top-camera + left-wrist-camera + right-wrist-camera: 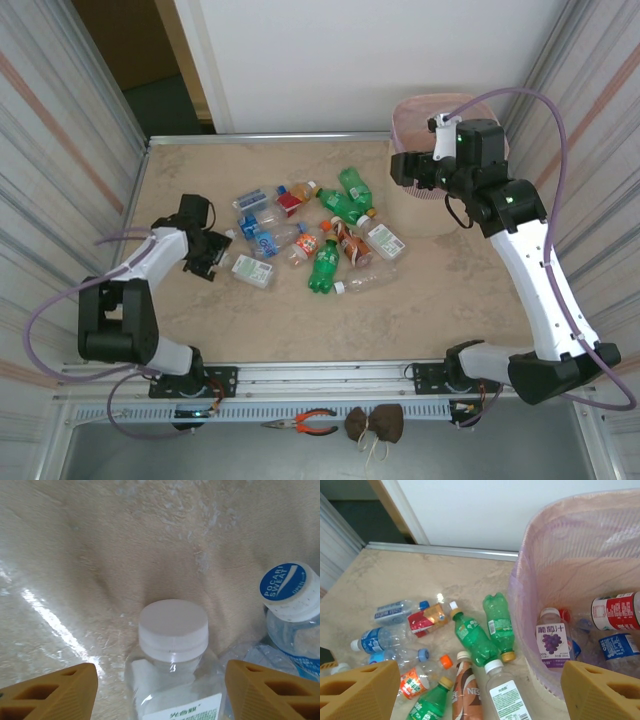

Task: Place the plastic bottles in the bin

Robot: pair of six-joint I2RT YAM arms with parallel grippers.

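Note:
Several plastic bottles (310, 235) lie in a loose heap mid-table, clear and green ones with coloured labels. My left gripper (212, 262) is low at the heap's left end. It stands open around a clear white-capped bottle (172, 630). The left finger (55, 692) is apart from that bottle; the right finger (270, 690) is close against its side. A Pocari Sweat bottle (290, 587) lies just right of it. The pale pink bin (445, 115) stands at the back right, with some bottles (552, 640) inside. My right gripper (480, 680) hovers open and empty beside the bin's wall (535, 580).
Corrugated walls close off the table's left and right sides, and a white wall stands behind it. Pliers (310, 422) and a brown bundle (375, 425) lie on the ledge in front of the arm bases. Bare tabletop (440, 290) spreads right of the heap.

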